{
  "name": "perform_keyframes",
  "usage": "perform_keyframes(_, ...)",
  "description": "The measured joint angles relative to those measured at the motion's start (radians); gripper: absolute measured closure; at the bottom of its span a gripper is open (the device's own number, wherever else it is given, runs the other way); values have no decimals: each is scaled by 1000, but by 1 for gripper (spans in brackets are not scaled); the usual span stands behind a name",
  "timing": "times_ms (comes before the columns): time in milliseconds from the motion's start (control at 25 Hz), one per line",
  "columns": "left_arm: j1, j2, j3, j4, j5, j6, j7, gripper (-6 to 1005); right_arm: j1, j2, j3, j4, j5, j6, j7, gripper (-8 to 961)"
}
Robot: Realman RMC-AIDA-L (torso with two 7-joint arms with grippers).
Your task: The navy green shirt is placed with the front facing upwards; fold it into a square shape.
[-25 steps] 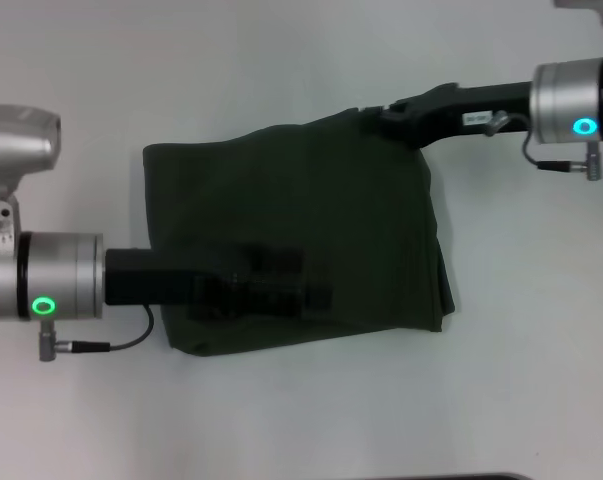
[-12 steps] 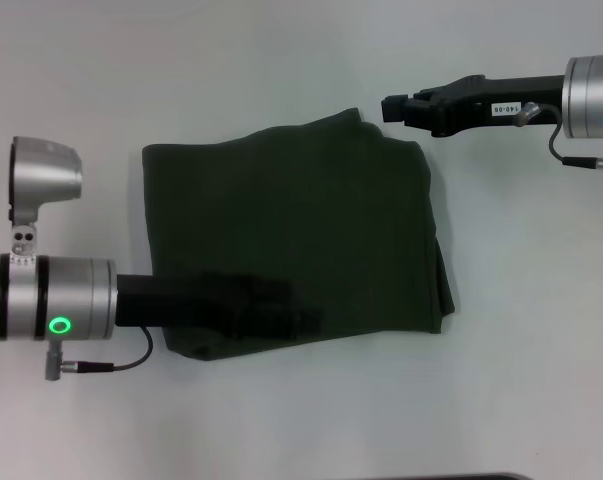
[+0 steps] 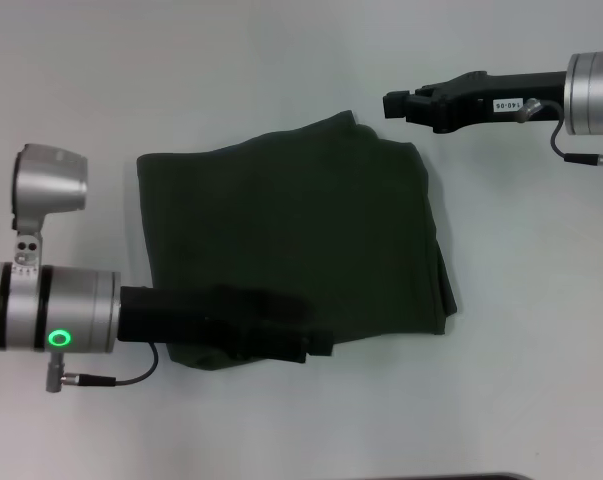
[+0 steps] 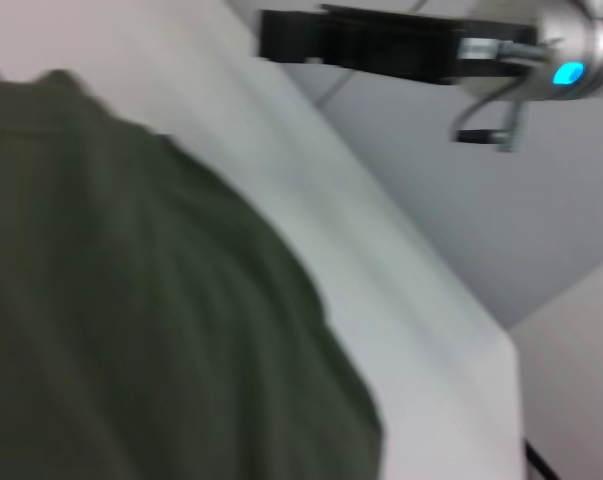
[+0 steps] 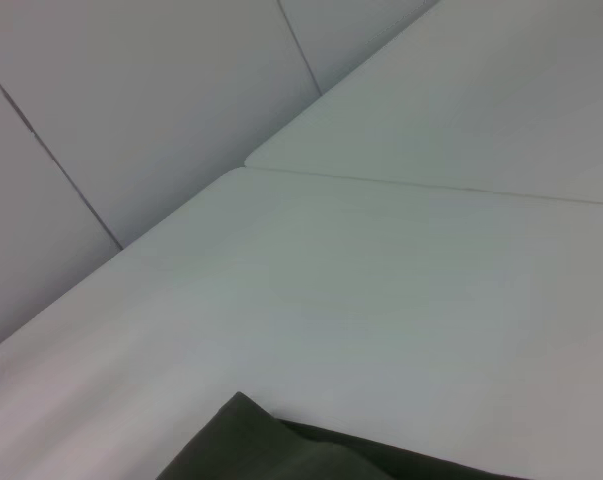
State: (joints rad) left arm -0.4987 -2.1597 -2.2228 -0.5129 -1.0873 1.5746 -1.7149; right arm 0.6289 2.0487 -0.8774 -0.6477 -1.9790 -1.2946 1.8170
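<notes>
Olive shirt (image 3: pixel 291 240) apparently under left gripper (image 3: pixel 316 342)

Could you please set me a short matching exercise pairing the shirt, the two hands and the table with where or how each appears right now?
Column one:
1. navy green shirt
2. left hand
3. right hand
4. table

Column two:
A. white, under everything
B. over the shirt's near edge
C. folded into a rough square
D. off the cloth, beyond its far right corner

Pairs: 1-C, 2-B, 3-D, 4-A

Navy green shirt (image 4: pixel 131 320) on white table (image 4: pixel 381 270), right tool (image 4: pixel 281 32) well beyond its edge.
</notes>
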Motion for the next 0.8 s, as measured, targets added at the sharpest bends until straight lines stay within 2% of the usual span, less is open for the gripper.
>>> perform_keyframes(240,-5,-1,-17,-38,-67,177,63,76,-6,-1,0,0,-5,4,-1,864)
perform_keyframes(400,-6,-1,-29,-48,-132,203,93,76,-25,-4,20,0,-4,6,0,861)
perform_keyframes(680,10,0,-132,-51,-219,208,133,76,-82,-23,162,0,4,-71,-13,855)
perform_keyframes(800,24,2,-196,-55,-234,219,137,76,-119,-27,235,0,4,-129,-41,791)
